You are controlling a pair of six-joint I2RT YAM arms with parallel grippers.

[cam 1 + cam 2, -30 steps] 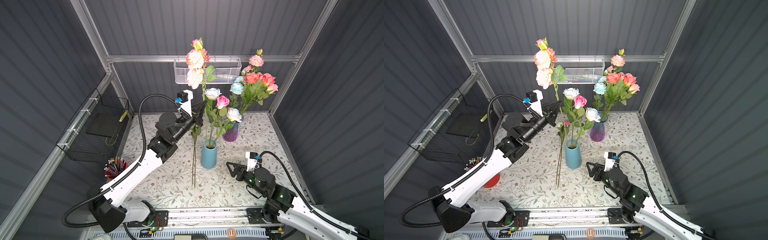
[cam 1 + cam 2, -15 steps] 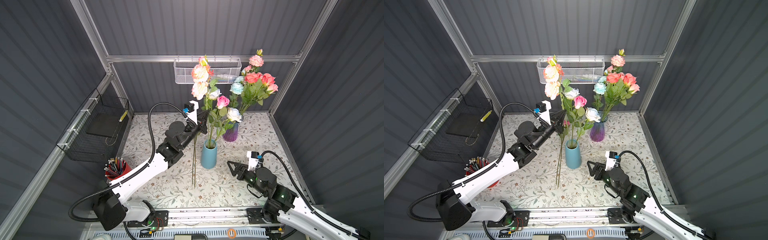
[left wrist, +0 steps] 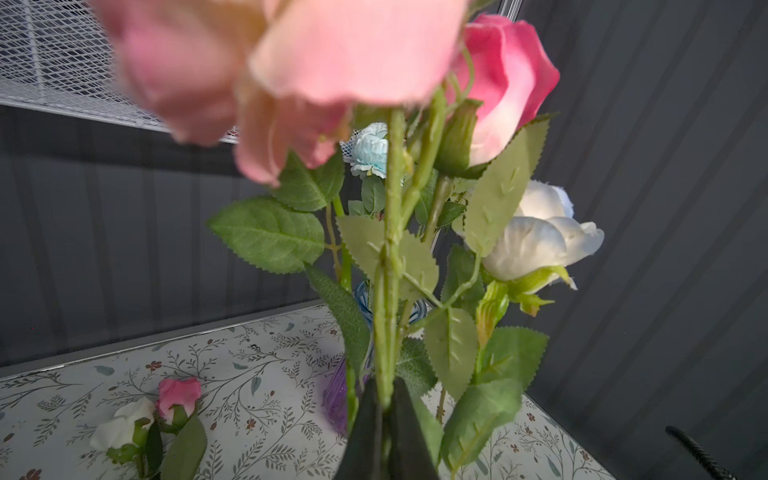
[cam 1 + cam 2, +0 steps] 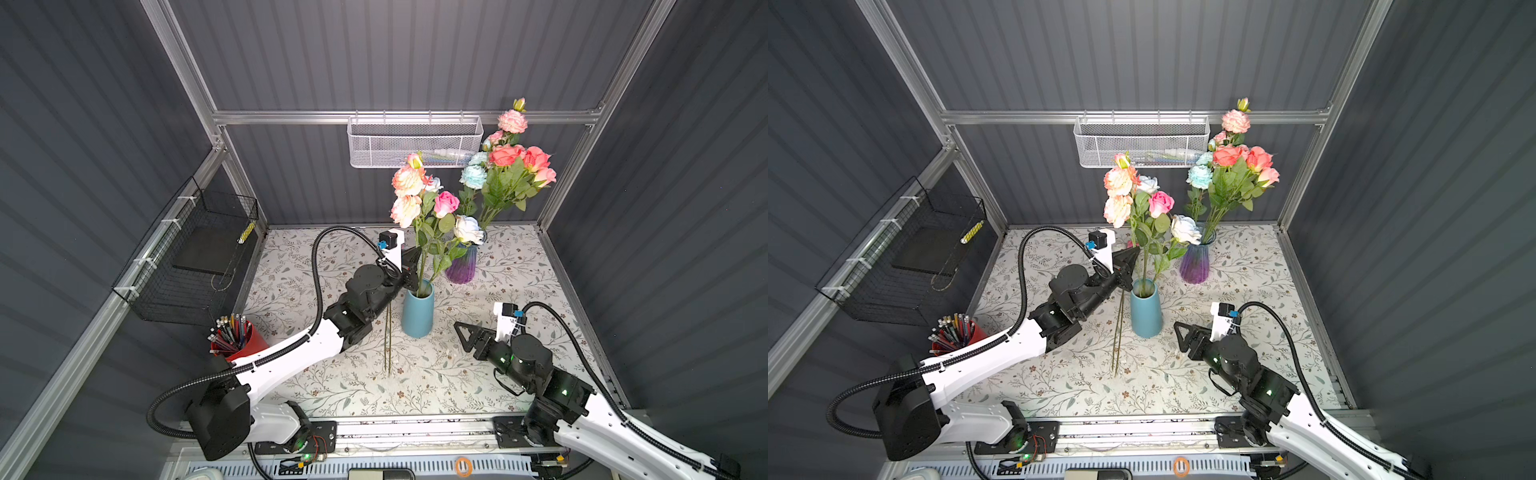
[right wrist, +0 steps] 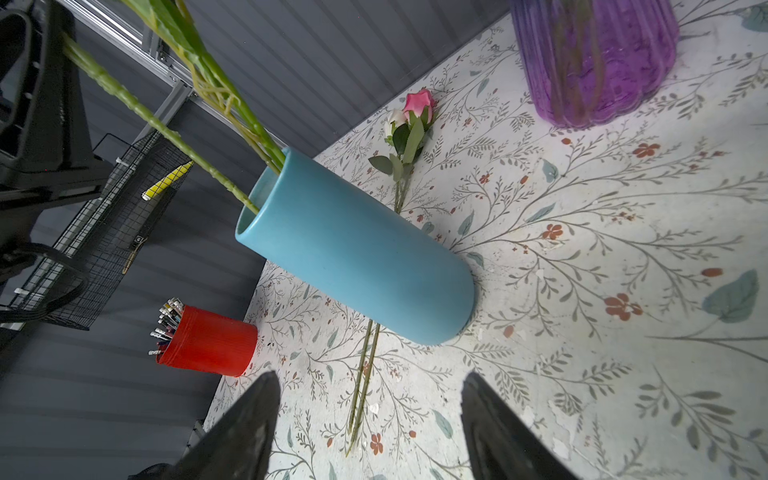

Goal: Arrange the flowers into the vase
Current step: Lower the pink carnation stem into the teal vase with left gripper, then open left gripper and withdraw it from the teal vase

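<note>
Holding the peach ruffled stem [image 3: 388, 249] pinched tight in my left gripper [image 3: 384, 405]. It is near upright, with its lower end well down inside the blue vase [image 5: 353, 249], far below the rim. The vase sits right below my jaws, so seating it looks like a straight drop along the stem axis. My right gripper [image 5: 370, 376] is wide open and empty, low beside the vase. Two loose roses [image 5: 409, 112] lie on the mat.

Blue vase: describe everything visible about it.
The blue vase is a plain matte cylinder, ceramic-looking, rounded at the base, standing upright mid-table with the purple vase behind it. Several green stems rise from its open mouth. The left gripper, shut on one stem, sits close beside the rim. Two loose flowers lie on the table alongside; whether they touch it is unclear.
</note>
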